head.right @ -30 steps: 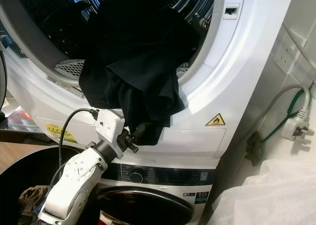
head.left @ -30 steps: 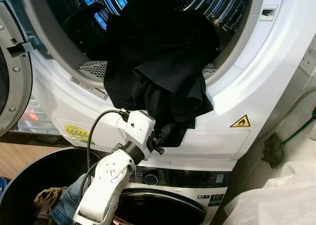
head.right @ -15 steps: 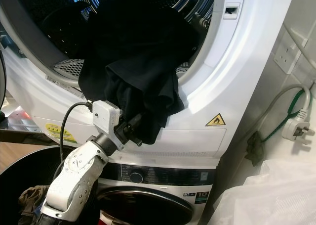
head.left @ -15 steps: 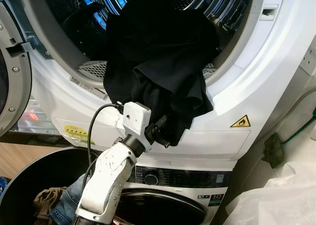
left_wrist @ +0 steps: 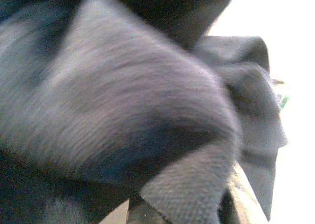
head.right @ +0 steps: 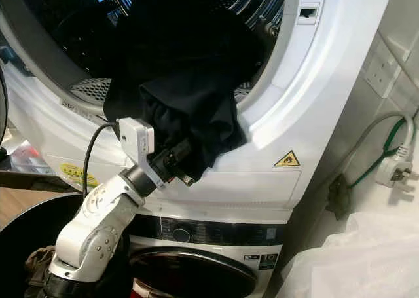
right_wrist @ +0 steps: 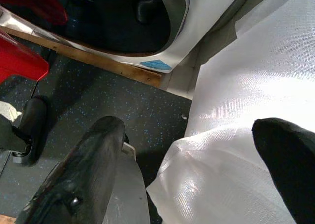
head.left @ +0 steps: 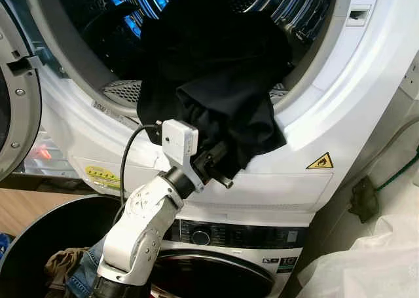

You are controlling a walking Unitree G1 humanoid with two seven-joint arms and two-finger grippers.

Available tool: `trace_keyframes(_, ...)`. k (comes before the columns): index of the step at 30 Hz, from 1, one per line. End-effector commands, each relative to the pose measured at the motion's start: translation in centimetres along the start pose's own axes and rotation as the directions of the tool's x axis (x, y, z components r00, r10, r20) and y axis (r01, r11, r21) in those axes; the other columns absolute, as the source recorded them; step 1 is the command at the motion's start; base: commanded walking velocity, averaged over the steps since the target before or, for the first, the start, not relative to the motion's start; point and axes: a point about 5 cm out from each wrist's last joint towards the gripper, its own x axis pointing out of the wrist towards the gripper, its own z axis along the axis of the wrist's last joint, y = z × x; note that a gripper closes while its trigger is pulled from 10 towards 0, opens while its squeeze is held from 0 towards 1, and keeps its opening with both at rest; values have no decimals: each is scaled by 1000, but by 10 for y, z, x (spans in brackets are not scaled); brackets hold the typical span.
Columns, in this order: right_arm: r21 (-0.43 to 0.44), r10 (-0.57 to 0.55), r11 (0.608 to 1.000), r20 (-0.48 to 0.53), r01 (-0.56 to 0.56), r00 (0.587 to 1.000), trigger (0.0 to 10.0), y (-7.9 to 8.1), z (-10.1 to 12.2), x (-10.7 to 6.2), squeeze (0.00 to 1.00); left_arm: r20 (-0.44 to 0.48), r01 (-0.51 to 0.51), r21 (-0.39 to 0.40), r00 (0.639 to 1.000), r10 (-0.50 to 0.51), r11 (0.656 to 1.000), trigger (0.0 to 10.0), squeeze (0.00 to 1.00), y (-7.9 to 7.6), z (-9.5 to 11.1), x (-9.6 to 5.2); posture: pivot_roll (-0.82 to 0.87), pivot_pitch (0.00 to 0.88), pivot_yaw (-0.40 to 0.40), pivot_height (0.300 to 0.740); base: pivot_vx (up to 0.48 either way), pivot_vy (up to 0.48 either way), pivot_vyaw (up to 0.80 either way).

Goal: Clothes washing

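- Left end effector [head.left: 219, 170] was buried in black cloth garment [head.left: 209, 75]; finger state can't tell.
- Garment hung over rim of white dryer drum opening [head.left: 314, 114], half inside.
- Right end effector [right_wrist: 192, 175] hung idle w/ fingers apart above white plastic sheet [right_wrist: 246, 86].

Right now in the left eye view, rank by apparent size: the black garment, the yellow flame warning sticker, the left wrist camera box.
1. Black garment, by far the largest.
2. Left wrist camera box.
3. Flame warning sticker, smallest, though it lies farther back.
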Motion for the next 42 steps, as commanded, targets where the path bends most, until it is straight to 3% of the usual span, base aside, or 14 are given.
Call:
trace_keyframes(1, 5, 5, 1000, -13, -5, 1000, 10000, 3, -3, -1, 0, 18, 114, 2, 993, -114, 993, 0, 0, -11, 13, 5, 93, 0, 67, 740, 0, 0, 0)
trace_keyframes(4, 6, 2, 1000, -12, -2, 1000, 10000, 2, -3, -1, 0, 98, 139, 27, 985, -141, 990, 0, 0, -9, 37, 14, 96, 0, 66, 740, 0, 0, 0)
trace_keyframes(7, 4, 1, 1000, -10, 0, 1000, 10000, 2, -2, 0, 0, 210, 83, 122, 972, -107, 989, 0, 0, 5, 69, 30, 100, 0, 64, 740, 0, 0, 0)
trace_keyframes(11, 4, 0, 1000, -6, 0, 1000, 10000, 1, 0, 0, 0, 306, 96, 261, 935, -177, 960, 0, 0, 21, 117, 49, 97, 0, 64, 740, 0, 0, 0)
trace_keyframes(15, 4, 1, 1000, -6, -1, 1000, 10000, 2, 1, 0, 0, 285, 23, 362, 949, -135, 932, 0, 0, 46, 133, 63, 92, 0, 68, 740, 0, 0, 0)
trace_keyframes(18, 9, -1, 1000, -8, 1, 1000, 10000, 2, 0, 0, 0, 213, -73, 428, 977, -22, 901, 0, 0, 80, 133, 73, 77, 0, 74, 740, 0, 0, 0)
trace_keyframes(23, 16, -9, 1000, -16, 9, 1000, 10000, 0, -3, -1, 0, 88, -109, 488, 993, 75, 866, 0, 0, 109, 124, 84, 66, 0, 78, 740, 0, 0, 0)
trace_keyframes(25, 14, -8, 1000, -17, 8, 1000, 10000, 0, -4, -1, 0, 84, -145, 465, 989, 119, 873, 0, 0, 116, 122, 86, 59, 0, 78, 740, 0, 0, 0)
trace_keyframes(26, 13, -8, 1000, -20, 8, 1000, 10000, 0, -5, -1, 0, 63, -186, 488, 982, 178, 853, 0, 0, 123, 120, 88, 59, 0, 78, 740, 0, 0, 0)
trace_keyframes(31, 22, -16, 1000, -26, 17, 1000, 10000, -2, -9, -2, 0, 103, -233, 395, 972, 209, 889, 0, 0, 128, 129, 96, 29, 0, 83, 740, 0, 0, 0)
trace_keyframes(37, 22, -27, 999, -40, 28, 999, 10000, -5, -17, -4, 0, 178, -393, 388, 920, 350, 834, 0, 0, 133, 148, 102, 0, 0, 83, 740, 0, 0, 0)
trace_keyframes(39, 20, -33, 999, -49, 34, 998, 10000, -7, -22, -5, 0, 222, -494, 391, 869, 441, 777, 0, 0, 136, 161, 103, -16, 0, 83, 740, 0, 0, 0)
trace_keyframes(40, 20, -33, 999, -49, 34, 998, 10000, -7, -22, -5, 0, 222, -494, 391, 869, 441, 777, 0, 0, 136, 161, 103, -16, 0, 83, 740, 0, 0, 0)
trace_keyframes(42, 19, -40, 999, -53, 41, 998, 10000, -9, -24, -6, 0, 232, -569, 341, 822, 519, 748, 0, 0, 142, 166, 99, -27, 0, 84, 740, 0, 0, 0)
